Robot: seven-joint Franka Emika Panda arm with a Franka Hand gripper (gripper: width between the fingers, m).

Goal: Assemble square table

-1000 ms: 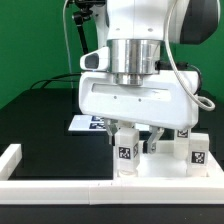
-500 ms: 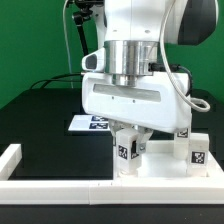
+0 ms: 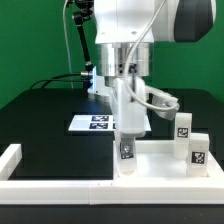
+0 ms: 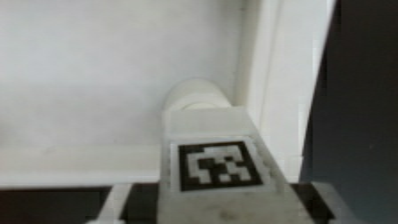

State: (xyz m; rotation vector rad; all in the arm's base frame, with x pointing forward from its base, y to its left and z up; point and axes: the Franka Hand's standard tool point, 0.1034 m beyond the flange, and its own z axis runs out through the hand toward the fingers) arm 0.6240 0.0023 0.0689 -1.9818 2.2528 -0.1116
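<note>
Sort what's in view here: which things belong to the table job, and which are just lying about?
Job:
- slab, white, by the rail
- leg in the claw, standing at the slab's corner
- two more legs standing on the slab, on the exterior view's right

Lying about:
- marker board behind
- rail along the front
- black table

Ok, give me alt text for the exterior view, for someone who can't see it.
A white robot arm's tool is closed on a small tagged table leg, held upright over the white square tabletop. Two more tagged legs stand at the exterior view's right, the marker board lies behind, and a white border rail runs along the front.
</note>
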